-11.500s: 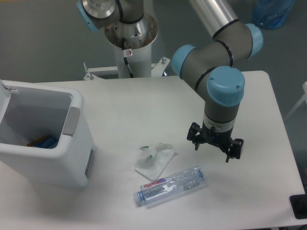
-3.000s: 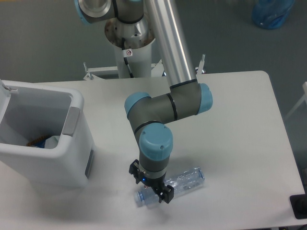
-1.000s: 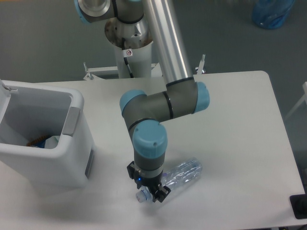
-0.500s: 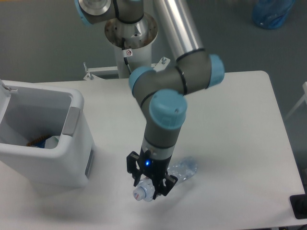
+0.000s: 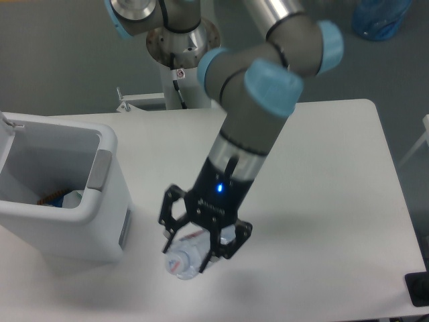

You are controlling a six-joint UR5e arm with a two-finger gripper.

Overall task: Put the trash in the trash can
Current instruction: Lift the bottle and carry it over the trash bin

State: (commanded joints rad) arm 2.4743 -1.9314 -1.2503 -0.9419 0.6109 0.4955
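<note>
My gripper (image 5: 190,256) is shut on the clear plastic bottle (image 5: 184,257), which hangs lifted above the table near its front edge, cap end toward the camera. Part of the bottle is hidden behind the fingers and wrist. The trash can (image 5: 57,194), a boxy white bin with a grey side panel, stands at the left, its open top facing up; it is to the left of the gripper, a short gap away. Inside it, a pale crumpled piece (image 5: 75,197) that may be the wrapper lies beside something blue and orange.
The arm's base column (image 5: 179,54) rises behind the table's far edge. A black object (image 5: 418,288) sits at the table's front right corner. White tabletop (image 5: 335,201) stretches to the right of the gripper.
The gripper has risen with the bottle, lifting it off the table and closer to the camera, and shifted well left toward the trash can.
</note>
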